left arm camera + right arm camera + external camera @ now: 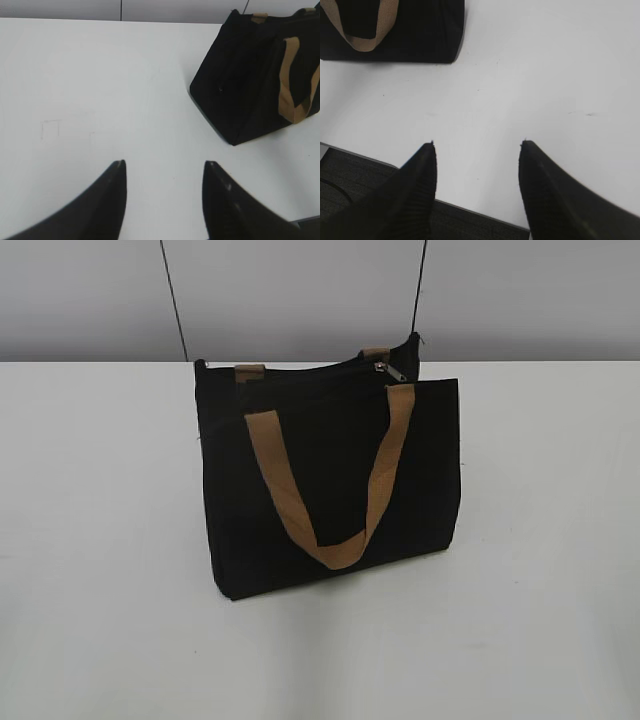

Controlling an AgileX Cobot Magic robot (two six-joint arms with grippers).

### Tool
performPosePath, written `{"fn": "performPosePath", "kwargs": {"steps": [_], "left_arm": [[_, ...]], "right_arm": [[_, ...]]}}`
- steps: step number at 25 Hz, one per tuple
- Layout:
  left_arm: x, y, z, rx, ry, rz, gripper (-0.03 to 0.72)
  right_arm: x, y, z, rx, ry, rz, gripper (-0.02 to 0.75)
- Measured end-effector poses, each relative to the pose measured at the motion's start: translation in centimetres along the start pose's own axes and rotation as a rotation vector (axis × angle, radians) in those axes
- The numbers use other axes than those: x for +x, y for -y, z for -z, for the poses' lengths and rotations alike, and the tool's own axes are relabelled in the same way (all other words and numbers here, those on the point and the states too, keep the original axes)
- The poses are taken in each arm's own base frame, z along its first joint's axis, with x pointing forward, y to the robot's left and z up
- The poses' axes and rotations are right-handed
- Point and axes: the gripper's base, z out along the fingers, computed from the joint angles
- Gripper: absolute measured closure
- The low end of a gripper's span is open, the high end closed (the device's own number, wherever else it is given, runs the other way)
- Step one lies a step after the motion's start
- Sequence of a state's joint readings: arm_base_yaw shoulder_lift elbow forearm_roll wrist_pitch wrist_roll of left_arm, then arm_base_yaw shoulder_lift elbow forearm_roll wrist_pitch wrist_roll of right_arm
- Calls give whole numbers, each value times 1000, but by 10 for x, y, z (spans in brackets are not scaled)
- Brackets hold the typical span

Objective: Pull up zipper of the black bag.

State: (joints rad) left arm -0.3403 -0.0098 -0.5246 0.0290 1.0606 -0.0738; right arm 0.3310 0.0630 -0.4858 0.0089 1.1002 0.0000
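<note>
The black bag [330, 480] stands upright in the middle of the white table, a tan strap handle [330, 480] hanging down its front. The silvery zipper pull [381, 367] sits near the right end of the top edge. Neither gripper shows in the exterior view. My left gripper [164, 164] is open and empty over the table, with the bag [240, 85] far up to its right. My right gripper [477, 144] is open and empty near the table's front edge, with the bag [420, 30] at the upper left.
The white table [100, 540] stretches on both sides of the bag. A grey wall with two thin dark cables [175, 300] stands behind. The table's front edge and a dark floor [350, 175] show in the right wrist view.
</note>
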Motion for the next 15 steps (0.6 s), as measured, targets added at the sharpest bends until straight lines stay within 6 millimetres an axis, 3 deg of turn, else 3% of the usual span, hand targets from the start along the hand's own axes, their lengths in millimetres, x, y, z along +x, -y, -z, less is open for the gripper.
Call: {"fn": "performPosePath", "kwargs": {"steps": [10,15], "left_arm": [[0,0,0,-15,1,6,329],[0,1,0,-106,4,49,330]], "right_arm": [[0,0,0,19,1,-12,325],[0,0,0,104,6,-71,325]]}}
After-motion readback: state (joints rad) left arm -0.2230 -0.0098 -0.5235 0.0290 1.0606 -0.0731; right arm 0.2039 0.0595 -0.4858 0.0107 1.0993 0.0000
